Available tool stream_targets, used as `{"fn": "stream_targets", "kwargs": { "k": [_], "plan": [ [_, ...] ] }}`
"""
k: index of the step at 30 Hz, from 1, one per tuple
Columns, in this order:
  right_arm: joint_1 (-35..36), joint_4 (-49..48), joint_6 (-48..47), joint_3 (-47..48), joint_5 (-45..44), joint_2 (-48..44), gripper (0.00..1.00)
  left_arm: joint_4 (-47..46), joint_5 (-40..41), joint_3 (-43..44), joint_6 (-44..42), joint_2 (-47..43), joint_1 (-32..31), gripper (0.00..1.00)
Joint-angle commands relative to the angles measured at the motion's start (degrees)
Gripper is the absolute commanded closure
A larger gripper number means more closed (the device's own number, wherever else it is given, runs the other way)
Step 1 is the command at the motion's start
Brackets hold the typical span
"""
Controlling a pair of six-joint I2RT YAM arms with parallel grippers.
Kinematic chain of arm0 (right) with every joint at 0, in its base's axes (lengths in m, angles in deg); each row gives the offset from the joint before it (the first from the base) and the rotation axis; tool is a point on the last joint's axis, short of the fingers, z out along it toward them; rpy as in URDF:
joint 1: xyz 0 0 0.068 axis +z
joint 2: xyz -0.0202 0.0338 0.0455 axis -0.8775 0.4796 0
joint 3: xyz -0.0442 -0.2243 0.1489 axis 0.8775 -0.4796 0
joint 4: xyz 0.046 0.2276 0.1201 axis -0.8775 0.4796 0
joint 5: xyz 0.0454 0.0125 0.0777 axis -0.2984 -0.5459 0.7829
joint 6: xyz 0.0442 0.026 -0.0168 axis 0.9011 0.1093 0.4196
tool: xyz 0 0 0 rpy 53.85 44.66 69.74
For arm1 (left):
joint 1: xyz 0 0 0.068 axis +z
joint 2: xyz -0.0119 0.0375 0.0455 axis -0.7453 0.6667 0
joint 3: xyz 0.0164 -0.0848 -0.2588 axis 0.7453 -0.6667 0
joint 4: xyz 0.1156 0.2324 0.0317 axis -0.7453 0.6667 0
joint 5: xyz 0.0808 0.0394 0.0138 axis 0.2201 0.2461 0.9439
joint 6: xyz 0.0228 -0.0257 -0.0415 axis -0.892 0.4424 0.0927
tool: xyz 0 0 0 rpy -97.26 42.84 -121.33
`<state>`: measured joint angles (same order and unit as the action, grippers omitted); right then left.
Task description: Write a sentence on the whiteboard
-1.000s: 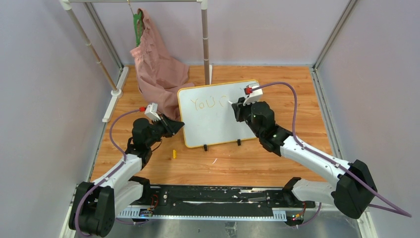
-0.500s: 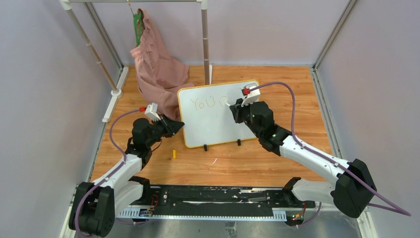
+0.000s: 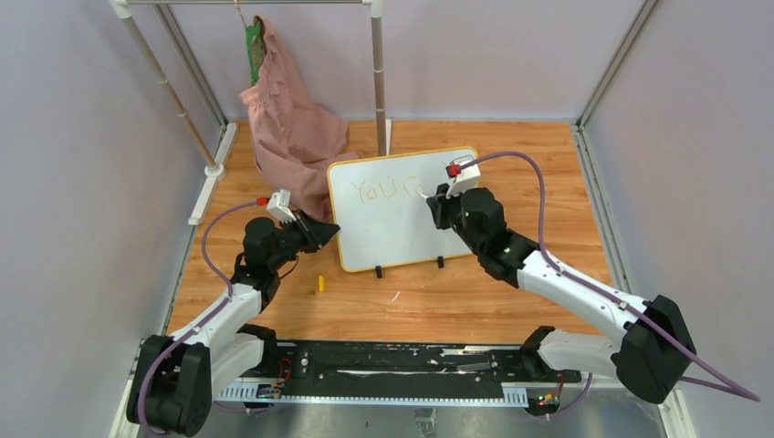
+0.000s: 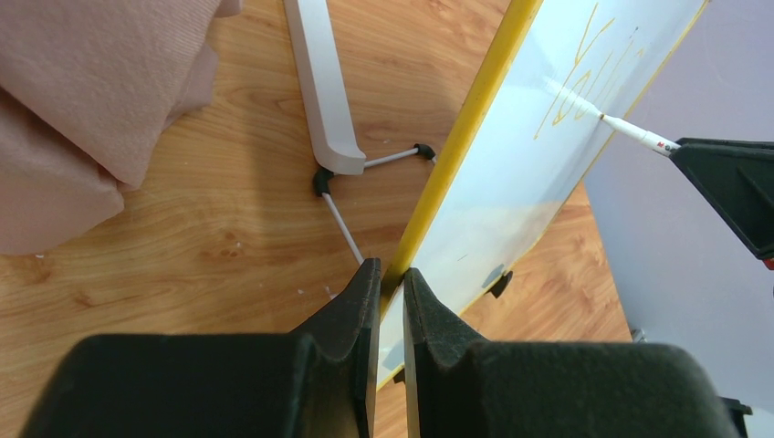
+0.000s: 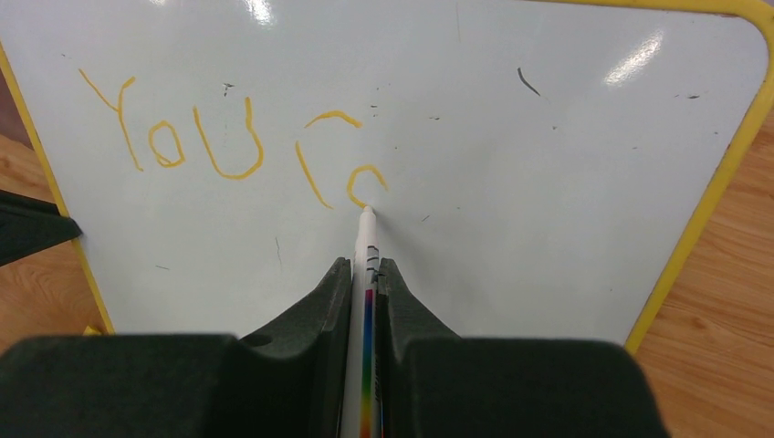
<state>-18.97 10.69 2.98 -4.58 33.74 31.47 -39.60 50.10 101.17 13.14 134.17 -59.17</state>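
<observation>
Since the tip of the marker [image 5: 368, 239] rests on the whiteboard [image 5: 566, 182] right at the foot of the half-formed letter after "You c", your next stroke turns on what lies to the right of that tip: bare white surface, all the way to the board's right frame. The marker's long axis runs straight out of the right claw [image 5: 365, 266] toward the board's face, and that claw is clenched on the barrel. The writing [image 5: 219, 146] fills only the upper left of the board, so I judge the sentence well short of half done. Your left claw [image 4: 391, 274] is pinched on the board's left frame, on the lower half of that edge, steadying it. Only your right arm is at the board's face, so carry the tip rightward with it, and press lightly.
</observation>
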Motion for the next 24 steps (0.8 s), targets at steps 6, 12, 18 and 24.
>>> {"fn": "stream_targets", "kwargs": {
  "k": [6,12,18,24],
  "plan": [
    [-0.3,2.2,-1.6,1.4,-3.9,-1.0,1.00,-1.6,-0.1,-0.2,-0.1,-1.2,-0.4,1.00],
    [-0.5,1.0,-1.5,1.5,-3.6,-2.3,1.00,-1.6,-0.1,-0.2,-0.2,-1.3,-0.4,1.00],
    [-0.4,-0.2,-1.4,2.1,-2.0,-3.9,1.00,-1.6,-0.1,-0.2,-0.2,-1.3,-0.4,1.00],
    [-0.5,0.1,-2.0,3.6,-2.4,-2.4,1.00,-1.6,-0.2,-0.1,-0.2,-1.3,-0.4,1.00]
  ]
}}
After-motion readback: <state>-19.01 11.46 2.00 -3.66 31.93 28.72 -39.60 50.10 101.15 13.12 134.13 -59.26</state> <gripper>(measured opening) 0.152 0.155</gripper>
